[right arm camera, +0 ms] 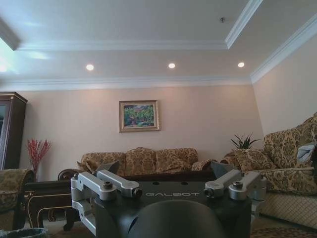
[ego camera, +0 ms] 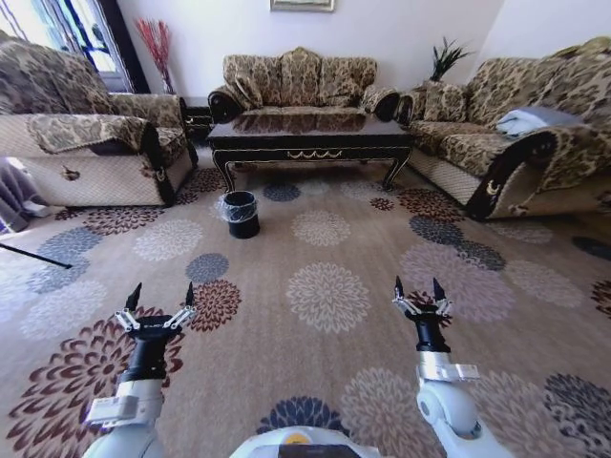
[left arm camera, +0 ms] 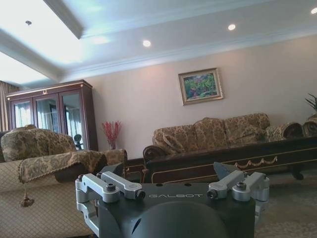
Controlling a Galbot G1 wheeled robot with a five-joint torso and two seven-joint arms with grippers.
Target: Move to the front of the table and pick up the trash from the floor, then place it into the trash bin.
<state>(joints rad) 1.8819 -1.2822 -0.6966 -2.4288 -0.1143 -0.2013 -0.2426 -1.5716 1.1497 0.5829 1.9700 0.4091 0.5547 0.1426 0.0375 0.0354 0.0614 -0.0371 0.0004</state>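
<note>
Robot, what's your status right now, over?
Left pincer and right pincer open, empty, held low over patterned beige carpet. Small round black lined bin ahead, before glossy dark coffee table. Path open.

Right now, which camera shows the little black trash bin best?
The head view: the whole trash bin stands on the carpet before the table. The right wrist view catches its rim at a corner.

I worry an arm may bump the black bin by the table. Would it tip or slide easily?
Probably yes. The trash bin looks small and slim, standing free on the floor in front of the table, so likely light. Its loose clear liner would probably crumple, and the carpet may resist sliding, favouring tipping.
</note>
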